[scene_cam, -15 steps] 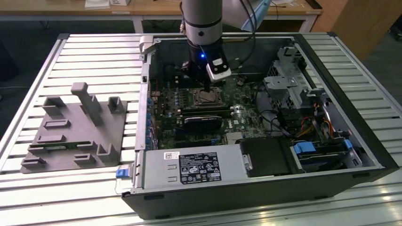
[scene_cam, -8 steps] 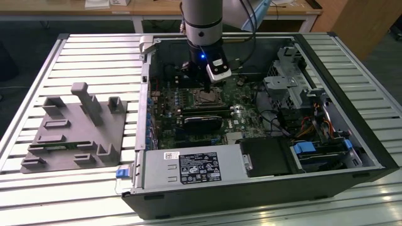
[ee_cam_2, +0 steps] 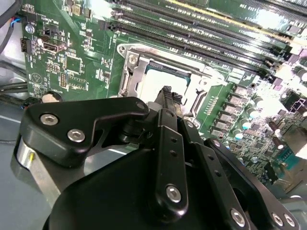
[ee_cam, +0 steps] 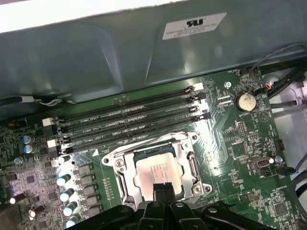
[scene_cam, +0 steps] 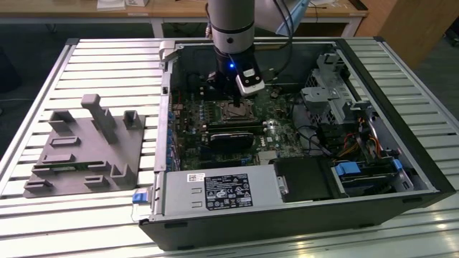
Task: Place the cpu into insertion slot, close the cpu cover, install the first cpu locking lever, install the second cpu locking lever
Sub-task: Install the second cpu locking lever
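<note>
One cpu (ee_cam: 158, 168) lies flat inside insertion slot (ee_cam: 190, 143), silver face up. One cpu cover (ee_cam: 152, 143) frames chip, seems down around it. Gripper (ee_cam: 163, 189) right above chip, its near edge. Fingers (ee_cam_2: 166, 93) pressed together, holding nothing. Four long black memory slots (ee_cam: 129, 117) lie beside insertion slot, away from gripper. One round coin battery (ee_cam: 245, 101) past slots' end. One grey block tray (scene_cam: 83, 153) on worktop (scene_cam: 107, 59), close beside computer case (scene_cam: 301, 209).

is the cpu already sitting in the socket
Yes, in the first wrist view the cpu lies flat inside the insertion slot.
</note>
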